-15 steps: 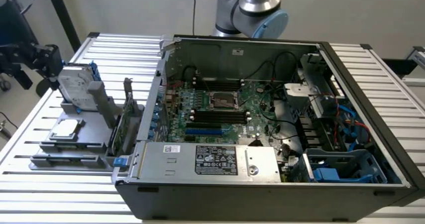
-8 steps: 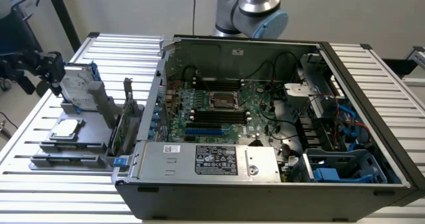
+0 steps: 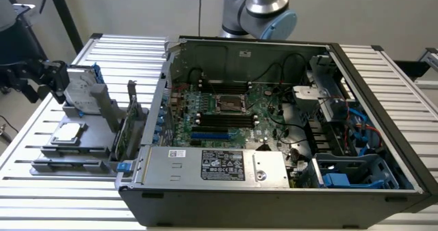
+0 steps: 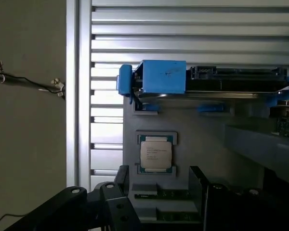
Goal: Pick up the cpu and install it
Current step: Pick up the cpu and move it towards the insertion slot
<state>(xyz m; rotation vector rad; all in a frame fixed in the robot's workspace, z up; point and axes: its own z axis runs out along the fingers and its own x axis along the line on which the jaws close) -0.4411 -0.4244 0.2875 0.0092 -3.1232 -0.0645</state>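
Observation:
The cpu (image 3: 66, 133) is a small square chip with a silver-grey top, lying flat in a grey holder (image 3: 82, 138) on the slatted table, at the exterior view's left of the computer case. My black gripper (image 3: 49, 79) hangs above and beyond that holder, well apart from the chip. In the wrist view the cpu (image 4: 155, 154) rests in its recess, and my gripper (image 4: 159, 179) stands open with a dark finger on each side and nothing between them. The black-and-metal socket (image 3: 231, 103) sits in the middle of the green motherboard inside the open case.
A silver hard drive in a blue frame (image 4: 207, 79) stands on the same grey fixture, just past the chip. The open case (image 3: 383, 118) has tall walls, cables, and a power supply (image 3: 212, 167) along its front. The slatted table's edge (image 4: 72, 96) runs close beside the fixture.

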